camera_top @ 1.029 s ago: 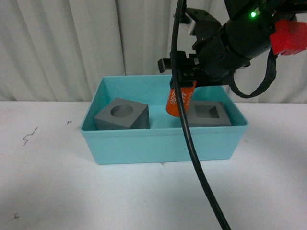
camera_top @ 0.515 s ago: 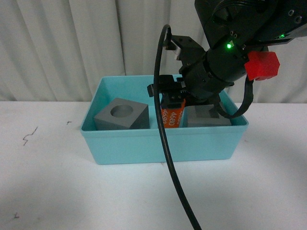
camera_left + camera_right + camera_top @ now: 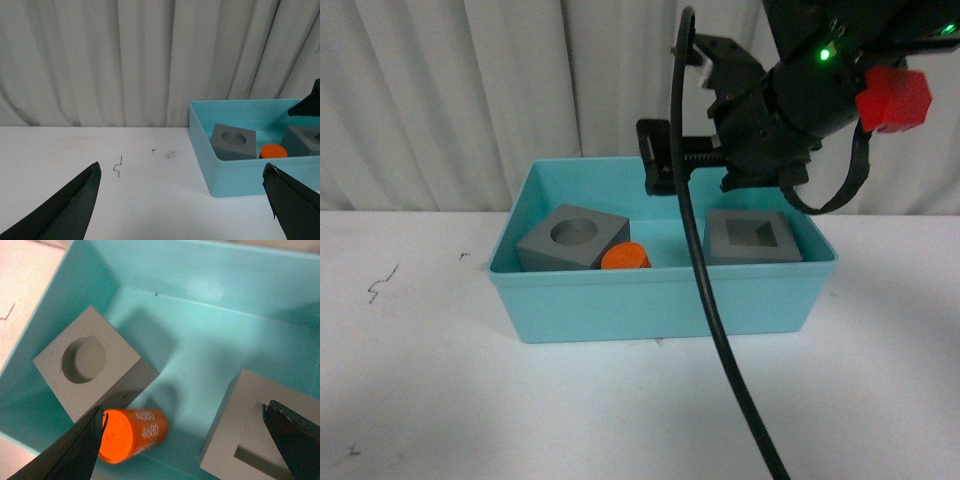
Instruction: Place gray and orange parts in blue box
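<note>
The blue box [image 3: 660, 305] stands on the white table. Inside it are a gray cube with a round recess [image 3: 575, 240] on the left and a gray cube with a square recess [image 3: 752, 238] on the right. The orange cylinder [image 3: 625, 257] lies on its side between them, against the round-recess cube. My right gripper [image 3: 695, 165] hangs open above the box's middle, holding nothing. In the right wrist view the "4680" cylinder [image 3: 132, 435] lies below the open right gripper [image 3: 183, 412]. My left gripper [image 3: 181, 167] is open over the bare table, left of the box [image 3: 235, 180].
A black cable [image 3: 705, 280] hangs from the right arm in front of the box. A white curtain [image 3: 470, 90] closes the back. Small dark marks [image 3: 382, 283] dot the table left of the box.
My right gripper lowered the orange cylinder into the box, opened and let it go, then rose. The cylinder now lies beside the round-recess cube.
</note>
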Robot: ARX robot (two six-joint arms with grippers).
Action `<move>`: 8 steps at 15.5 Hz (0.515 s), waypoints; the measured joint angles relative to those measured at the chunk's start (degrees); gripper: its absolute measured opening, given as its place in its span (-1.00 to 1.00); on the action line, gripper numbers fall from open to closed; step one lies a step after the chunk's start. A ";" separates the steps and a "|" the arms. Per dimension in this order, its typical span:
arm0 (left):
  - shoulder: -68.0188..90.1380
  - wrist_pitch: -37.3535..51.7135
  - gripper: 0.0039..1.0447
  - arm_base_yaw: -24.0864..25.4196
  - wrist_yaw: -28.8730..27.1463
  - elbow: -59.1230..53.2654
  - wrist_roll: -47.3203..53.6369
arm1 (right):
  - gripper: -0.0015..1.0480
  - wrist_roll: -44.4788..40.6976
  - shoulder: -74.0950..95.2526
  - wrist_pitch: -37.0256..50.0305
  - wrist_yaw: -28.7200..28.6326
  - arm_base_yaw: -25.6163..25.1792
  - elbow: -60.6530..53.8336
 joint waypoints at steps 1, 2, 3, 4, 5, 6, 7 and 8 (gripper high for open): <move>0.00 0.00 0.88 0.00 0.00 0.02 0.00 | 0.87 0.02 -1.86 1.22 -0.04 -0.44 -0.74; 0.00 0.00 0.88 0.00 0.00 0.02 0.00 | 0.87 0.44 -4.00 3.80 -0.02 -0.94 -2.08; 0.00 0.00 0.88 0.00 0.00 0.02 0.00 | 0.87 0.87 -6.40 7.06 0.09 -1.46 -4.02; 0.00 0.00 0.88 0.00 0.00 0.00 0.00 | 0.87 1.42 -8.98 9.75 0.28 -1.62 -6.27; 0.00 0.00 0.88 0.00 0.00 0.00 0.00 | 0.87 2.03 -12.31 13.66 -0.48 -1.88 -9.62; 0.00 0.00 0.88 0.00 0.00 0.02 0.00 | 0.87 2.45 -15.23 15.43 -0.48 -1.90 -12.41; 0.00 0.00 0.88 0.00 0.00 0.00 0.00 | 0.87 2.60 -18.67 18.58 0.00 -1.84 -16.02; 0.00 0.00 0.88 0.00 0.02 0.02 0.00 | 0.69 1.09 -21.70 32.83 10.54 -1.07 -22.91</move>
